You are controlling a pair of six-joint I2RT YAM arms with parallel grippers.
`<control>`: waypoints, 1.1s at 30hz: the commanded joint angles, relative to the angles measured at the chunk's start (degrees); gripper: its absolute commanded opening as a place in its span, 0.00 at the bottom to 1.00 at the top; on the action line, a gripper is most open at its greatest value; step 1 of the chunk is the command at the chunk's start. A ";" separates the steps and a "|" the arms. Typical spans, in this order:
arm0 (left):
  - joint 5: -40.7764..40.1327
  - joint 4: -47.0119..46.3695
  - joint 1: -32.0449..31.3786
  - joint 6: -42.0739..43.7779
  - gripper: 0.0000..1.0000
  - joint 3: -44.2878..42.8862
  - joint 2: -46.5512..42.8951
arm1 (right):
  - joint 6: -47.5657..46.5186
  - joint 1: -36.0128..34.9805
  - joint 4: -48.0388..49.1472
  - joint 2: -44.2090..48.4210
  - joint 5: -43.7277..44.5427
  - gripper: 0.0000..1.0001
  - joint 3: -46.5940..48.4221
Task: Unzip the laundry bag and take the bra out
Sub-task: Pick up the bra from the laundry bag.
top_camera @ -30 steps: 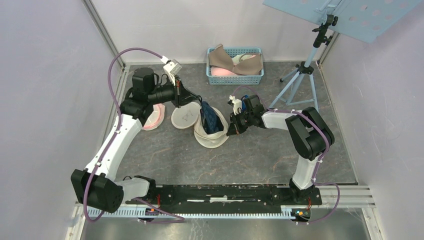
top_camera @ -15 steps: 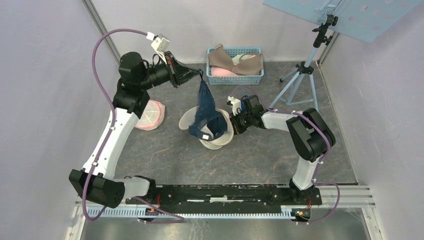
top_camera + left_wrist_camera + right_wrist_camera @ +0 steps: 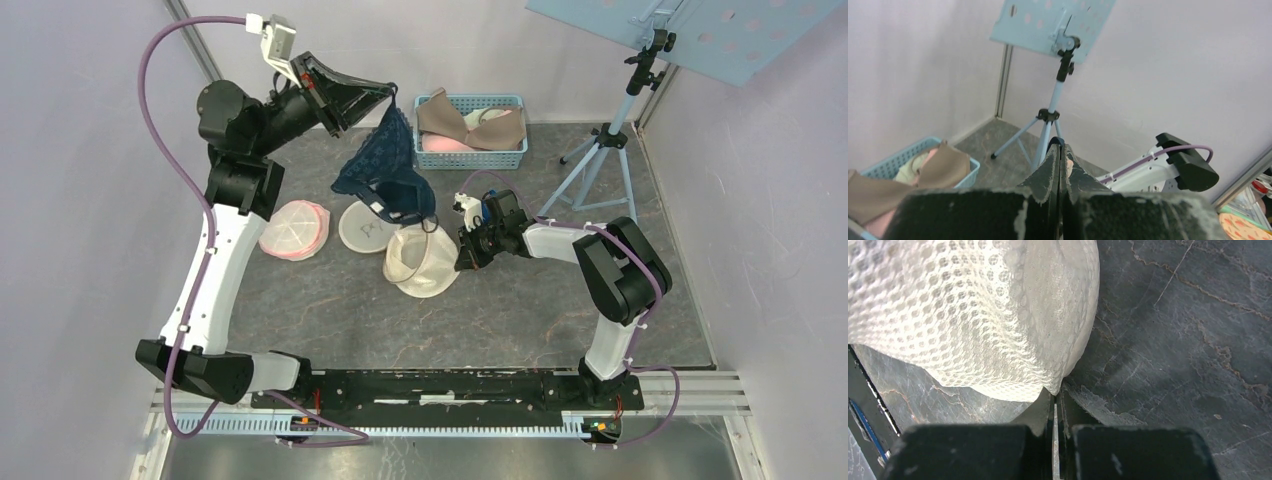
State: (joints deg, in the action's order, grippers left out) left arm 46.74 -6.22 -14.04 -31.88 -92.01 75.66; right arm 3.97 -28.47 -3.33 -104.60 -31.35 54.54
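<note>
Jaws of left gripper [image 3: 388, 93] pinch navy bra [image 3: 385, 168] aloft by one strap: thin hold may slip. Jaws of right gripper [image 3: 466, 258] pinch mesh laundry bag [image 3: 418, 268] rim; trailing strap could snag there.

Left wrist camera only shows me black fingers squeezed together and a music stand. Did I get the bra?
Observer: Yes. From above, the left gripper pinches the dark blue bra by one end, and it dangles in the air.
Operator: Is it out of the bag?
Observer: It looks so. The white mesh laundry bag lies lower down on the table.
Operator: What is my other arm doing?
Observer: The right gripper is shut on the bag's edge, down low.
</note>
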 commanded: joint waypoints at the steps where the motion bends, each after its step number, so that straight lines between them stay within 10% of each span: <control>1: 0.55 -6.24 0.24 -7.36 0.02 -4.17 0.62 | -1.96 0.01 -1.66 1.15 3.88 0.00 0.04; 5: 0.29 -5.92 0.40 -8.00 0.02 -6.17 0.92 | -1.89 0.00 -1.87 1.46 3.20 0.05 0.12; 16: -0.18 -3.03 0.38 -9.21 0.02 -4.66 0.18 | -5.10 0.15 -5.14 11.53 -0.65 0.65 0.38; 33: -0.93 -7.30 0.42 -14.54 0.02 -0.54 -1.50 | -17.15 2.39 -0.80 32.12 -10.84 0.82 7.05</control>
State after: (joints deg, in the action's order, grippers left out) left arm 46.78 -11.75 -13.93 -44.99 -93.12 76.16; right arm -12.84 -26.11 -10.81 -75.55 -33.45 55.79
